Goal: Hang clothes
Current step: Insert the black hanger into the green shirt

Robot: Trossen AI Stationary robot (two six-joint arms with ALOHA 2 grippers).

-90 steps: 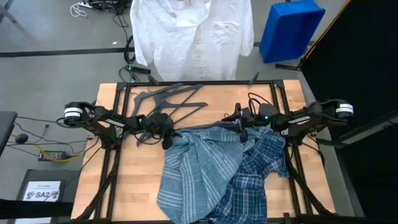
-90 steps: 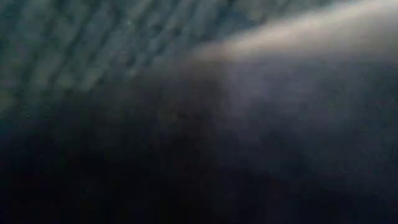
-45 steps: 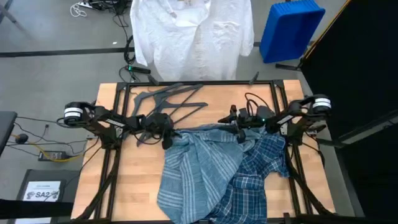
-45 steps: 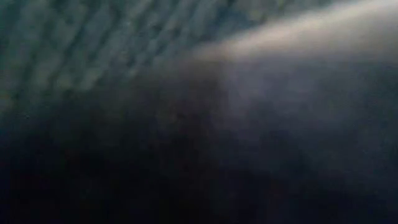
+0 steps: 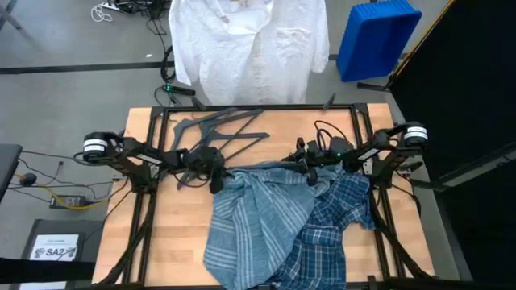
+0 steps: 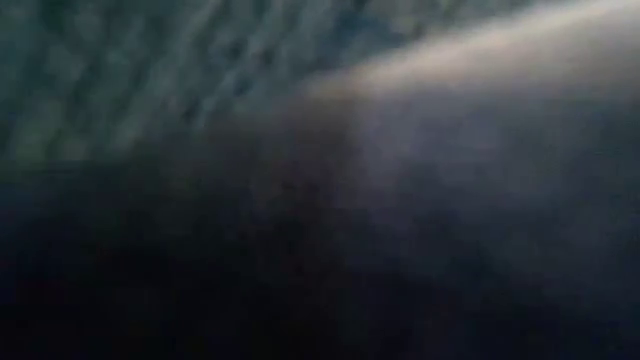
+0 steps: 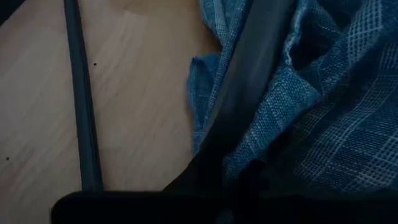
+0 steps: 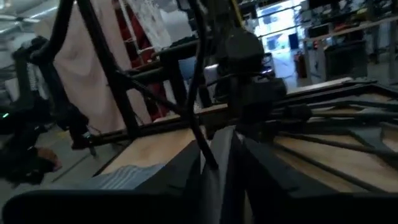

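From above, the wooden tabletop (image 5: 173,234) carries 2 shirts heaped together: the light blue-grey striped shirt (image 5: 250,221) spreads across the near middle, and the darker blue plaid shirt (image 5: 334,221) lies against its right side, both spilling over the near edge. The white shirt (image 5: 250,40) hangs beyond the far edge, well apart from them, next to a blue bin (image 5: 375,36) on the floor. Dark grey hangers (image 5: 218,129) lie on the far left of the tabletop. The left claw (image 5: 216,179) sits at the striped shirt's upper left corner; the right claw (image 5: 305,165) is low at the cloth's far edge, where the 2 shirts meet. The low view is smothered: only blurred, dark fabric up against the lens. In the left wrist view, a dark hanger arm (image 7: 245,93) runs slantwise over the striped cloth (image 7: 329,106) with bare wood beside it; whether that claw is clamped, I cannot tell. In the right wrist view, the right claw's fingers (image 8: 186,171) stand close together, seemingly on a thin dark piece, though what it is stays unclear.
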